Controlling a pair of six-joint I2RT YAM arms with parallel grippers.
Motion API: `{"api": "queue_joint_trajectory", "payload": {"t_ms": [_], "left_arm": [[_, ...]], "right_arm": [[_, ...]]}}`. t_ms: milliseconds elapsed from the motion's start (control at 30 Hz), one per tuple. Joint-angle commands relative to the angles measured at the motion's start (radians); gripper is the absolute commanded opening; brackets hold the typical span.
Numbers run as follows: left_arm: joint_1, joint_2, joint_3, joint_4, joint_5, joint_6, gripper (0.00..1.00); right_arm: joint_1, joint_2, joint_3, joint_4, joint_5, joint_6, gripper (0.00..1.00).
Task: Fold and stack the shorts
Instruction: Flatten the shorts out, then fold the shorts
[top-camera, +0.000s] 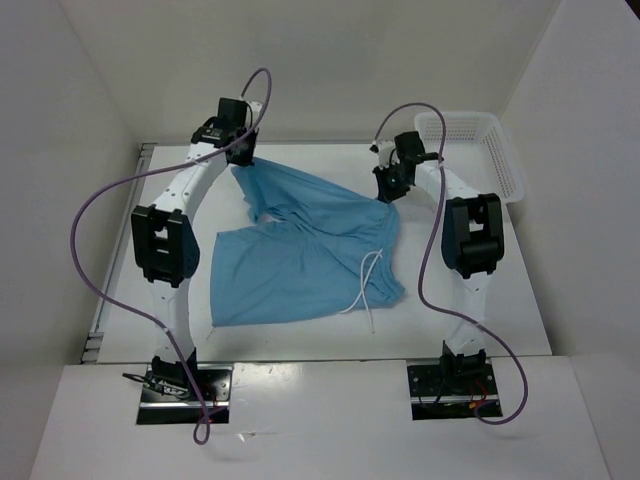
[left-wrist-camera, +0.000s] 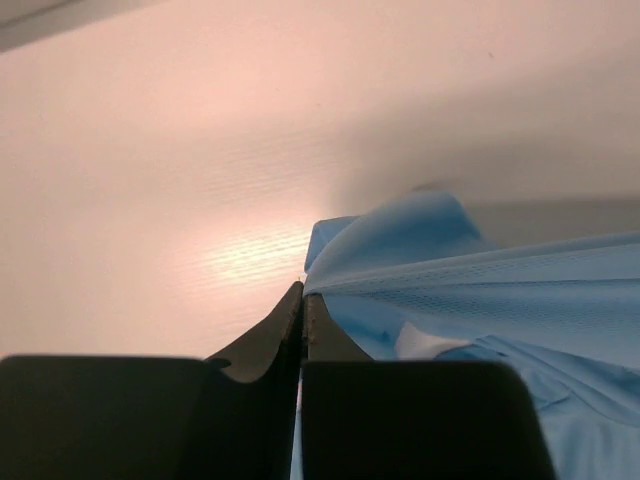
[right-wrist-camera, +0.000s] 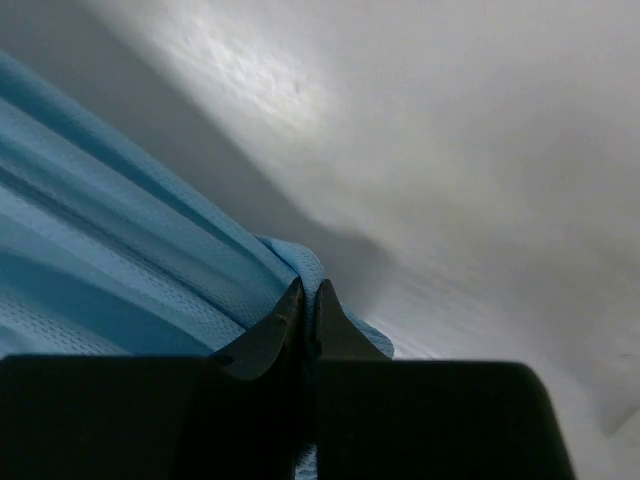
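The light sky-blue shorts lie spread on the white table, with the white drawstring trailing at the right. My left gripper is shut on the far left corner of the shorts and holds it pulled taut. My right gripper is shut on the far right corner of the shorts, with fabric pinched between the jaws. The cloth between the two grippers is lifted and stretched; the near part rests on the table.
A white plastic basket stands at the back right corner. White walls enclose the table on the left, back and right. The table's near edge runs just past the shorts.
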Motion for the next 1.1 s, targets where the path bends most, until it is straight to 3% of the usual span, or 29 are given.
{"api": "queue_joint_trajectory", "payload": {"t_ms": [0, 133, 233, 300, 333, 400, 433, 467, 533, 567, 667, 767, 933, 1067], "left_arm": [[0.036, -0.093, 0.07, 0.046, -0.139, 0.007, 0.0], [0.036, -0.255, -0.063, 0.046, -0.162, 0.007, 0.0], [0.036, -0.389, -0.253, 0.023, -0.189, 0.007, 0.0], [0.027, -0.482, -0.369, -0.018, -0.175, 0.007, 0.0], [0.027, -0.516, -0.519, -0.018, -0.175, 0.007, 0.0], [-0.017, -0.608, -0.677, -0.029, -0.188, 0.007, 0.0], [-0.031, -0.636, -0.747, -0.044, -0.179, 0.007, 0.0], [-0.032, -0.677, -0.86, -0.064, -0.133, 0.007, 0.0], [-0.041, -0.71, -0.948, -0.083, -0.081, 0.007, 0.0], [-0.041, -0.734, -1.026, -0.092, -0.064, 0.007, 0.0], [-0.041, -0.767, -1.094, -0.101, -0.053, 0.007, 0.0], [-0.041, -0.776, -1.115, -0.101, -0.013, 0.007, 0.0], [-0.041, -0.776, -1.115, -0.101, 0.0, 0.007, 0.01], [-0.041, -0.776, -1.125, -0.11, 0.0, 0.007, 0.01]], "right_arm": [[-0.012, -0.088, 0.127, 0.017, 0.05, -0.009, 0.0], [0.007, -0.198, 0.119, 0.017, 0.041, -0.023, 0.0], [0.048, -0.311, -0.012, 0.008, 0.029, -0.075, 0.0], [0.089, -0.411, -0.174, 0.037, 0.066, -0.148, 0.0], [0.147, -0.44, -0.232, 0.053, 0.11, -0.168, 0.0], [0.212, -0.509, -0.395, 0.076, 0.141, -0.201, 0.03], [0.246, -0.528, -0.481, 0.076, 0.141, -0.224, 0.07], [0.295, -0.546, -0.516, 0.067, 0.141, -0.224, 0.28], [0.309, -0.592, -0.579, 0.031, 0.109, -0.233, 0.48], [0.309, -0.605, -0.58, 0.004, 0.083, -0.233, 0.64], [0.251, -0.651, -0.543, -0.036, -0.022, -0.219, 0.73], [0.168, -0.66, -0.465, -0.058, -0.144, -0.117, 0.76], [0.136, -0.608, -0.48, 0.001, -0.177, 0.04, 0.7], [0.136, -0.589, -0.533, 0.019, -0.215, 0.031, 0.69]]}}
